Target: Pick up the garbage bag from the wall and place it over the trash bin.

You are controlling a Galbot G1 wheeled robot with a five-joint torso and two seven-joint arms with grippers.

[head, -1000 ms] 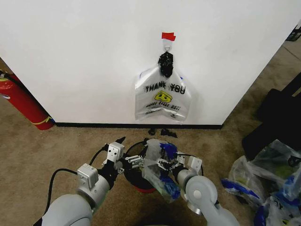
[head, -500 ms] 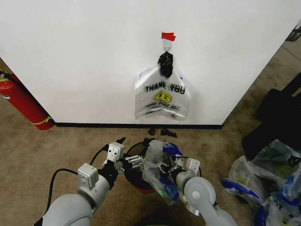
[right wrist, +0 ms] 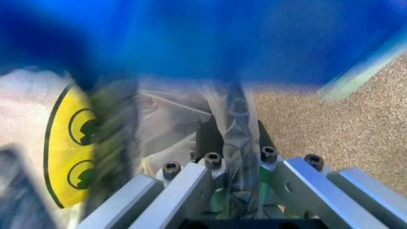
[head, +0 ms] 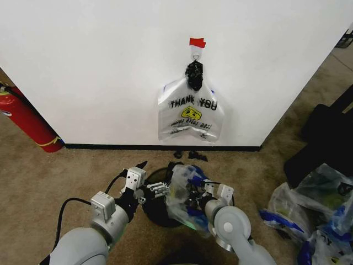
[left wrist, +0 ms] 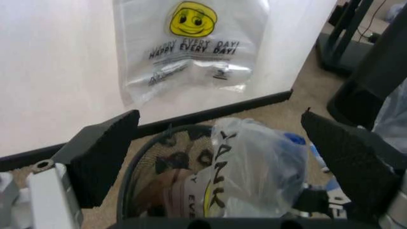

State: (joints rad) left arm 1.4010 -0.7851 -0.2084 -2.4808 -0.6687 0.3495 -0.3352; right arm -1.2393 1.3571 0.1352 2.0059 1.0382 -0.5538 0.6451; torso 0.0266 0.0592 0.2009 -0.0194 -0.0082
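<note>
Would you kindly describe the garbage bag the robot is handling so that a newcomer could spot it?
Below the white wall, on the carpet, stands the trash bin. The garbage bag hangs at its rim, pinched in the right tool. Unlike the THANK YOU bag on the wall, it shows blue.

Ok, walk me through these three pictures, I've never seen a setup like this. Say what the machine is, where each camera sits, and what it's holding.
This is a wheeled robot with two arms, each ending in a gripper.

The head view looks down from the robot's head at carpet and a white wall. Both grippers hang over the trash bin, a small round black mesh bin on the floor. The right gripper is pinched shut on the garbage bag, a thin plastic bag with a blue patch, held above the bin. The left gripper is open beside it.

A similar "THANK YOU" smiley bag hangs on the wall. A red fire extinguisher stands on the left.

The left wrist view looks between that gripper's open pads at bag and bin. The right wrist view shows plastic clamped between its fingers.
</note>
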